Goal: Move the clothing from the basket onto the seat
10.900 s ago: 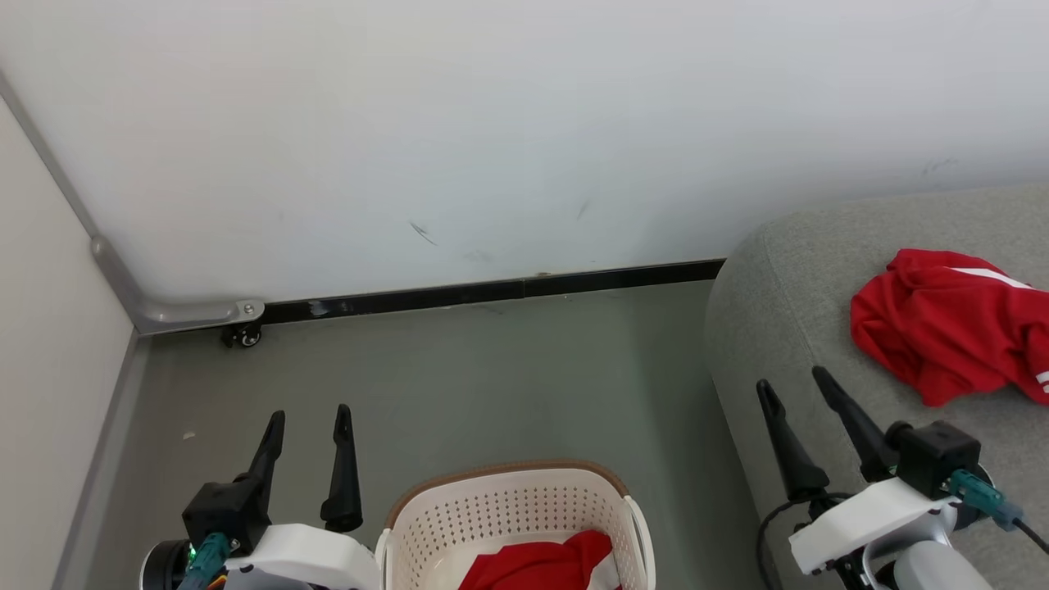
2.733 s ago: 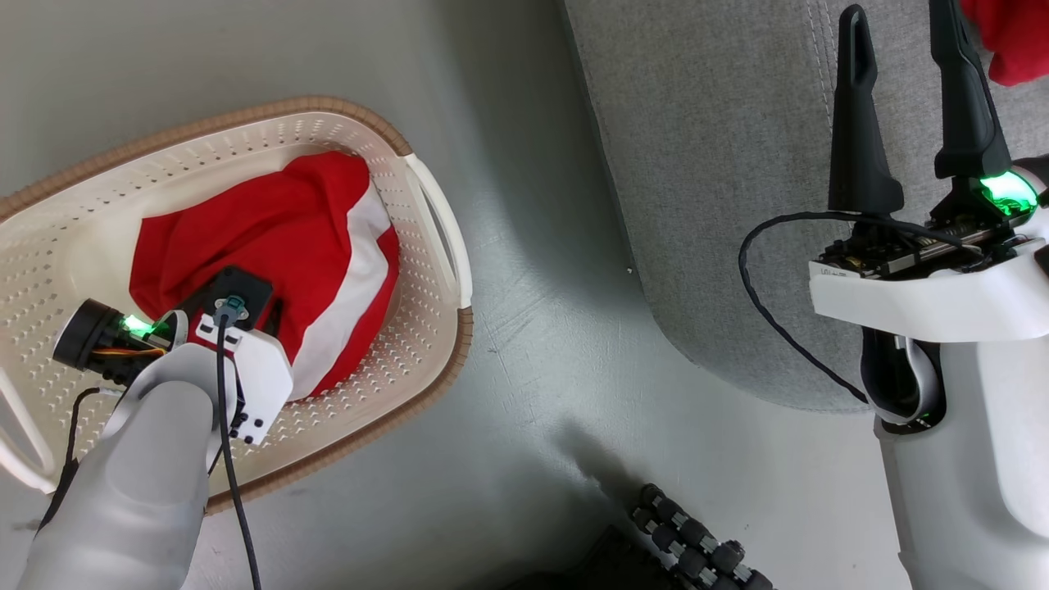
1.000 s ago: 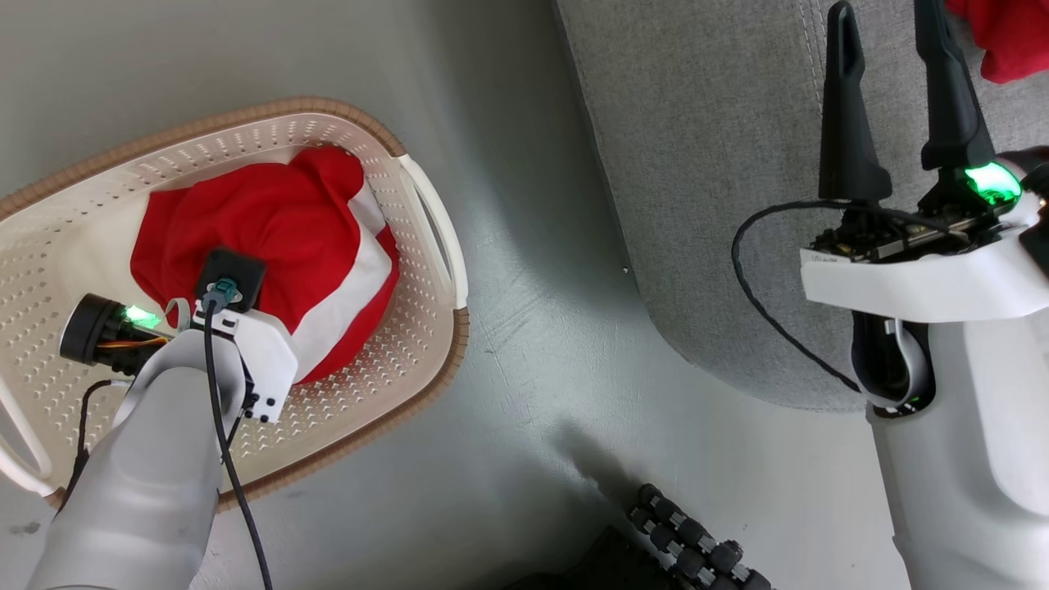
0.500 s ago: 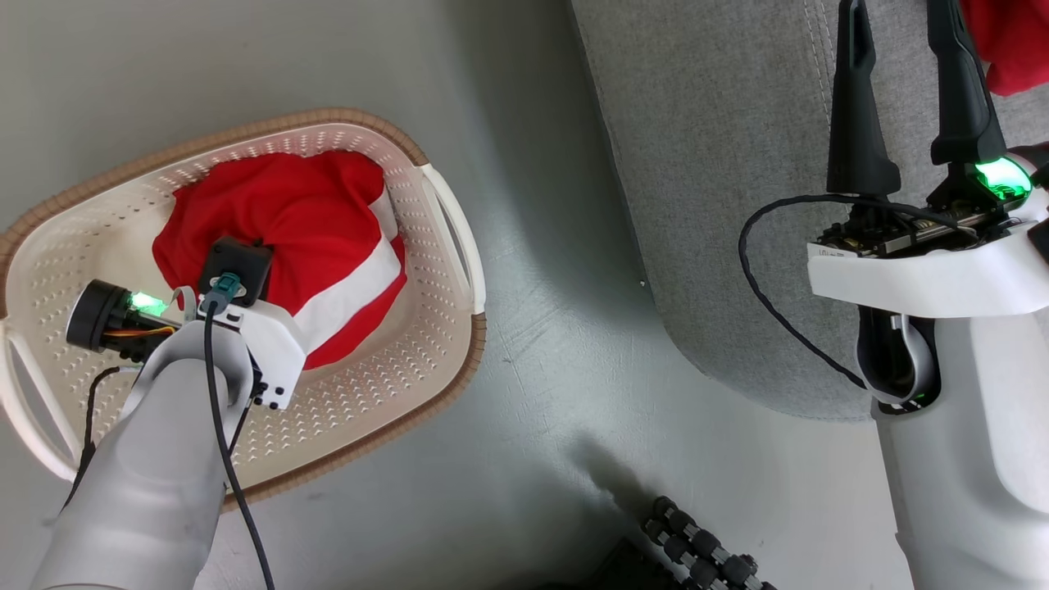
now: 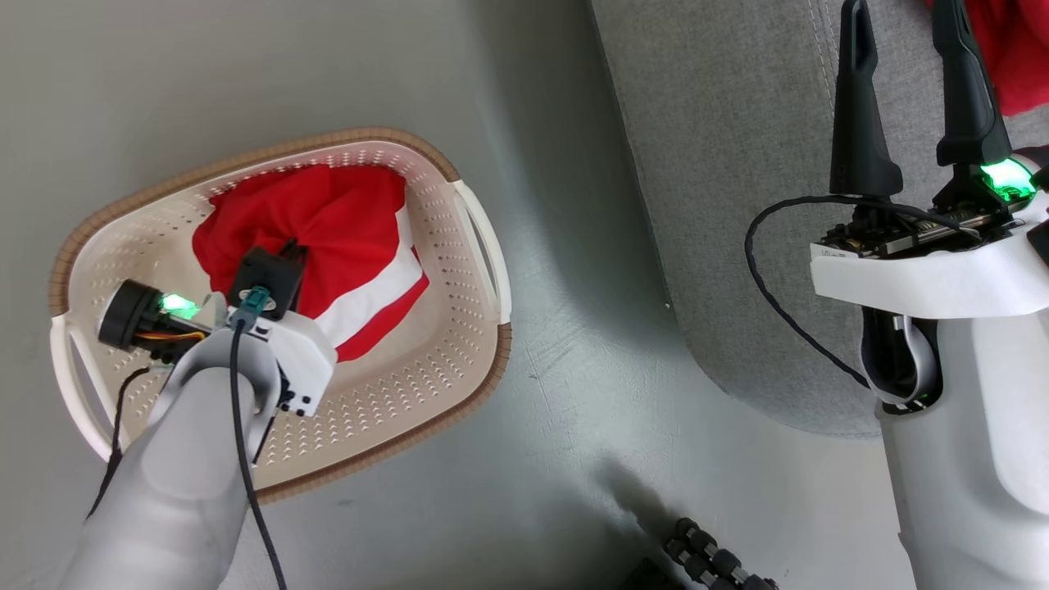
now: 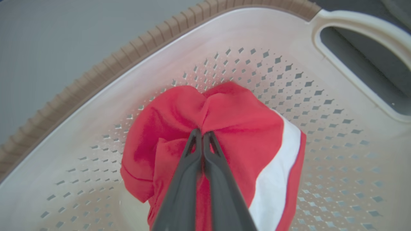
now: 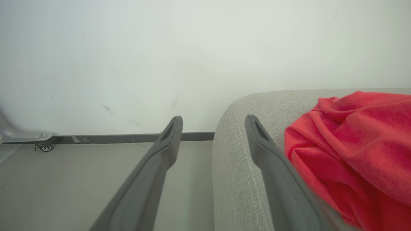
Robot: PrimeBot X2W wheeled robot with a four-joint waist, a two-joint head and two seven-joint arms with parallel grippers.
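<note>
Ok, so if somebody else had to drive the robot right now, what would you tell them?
Left gripper: shut, pinching a fold of the red top, which sits inside the basket.
Right gripper: open, holding nothing, fingers out over the seat.
Done: the other top lies on the seat.
Left to do: lift the pinched top out of the basket, carry it over to the seat and let go.
</note>
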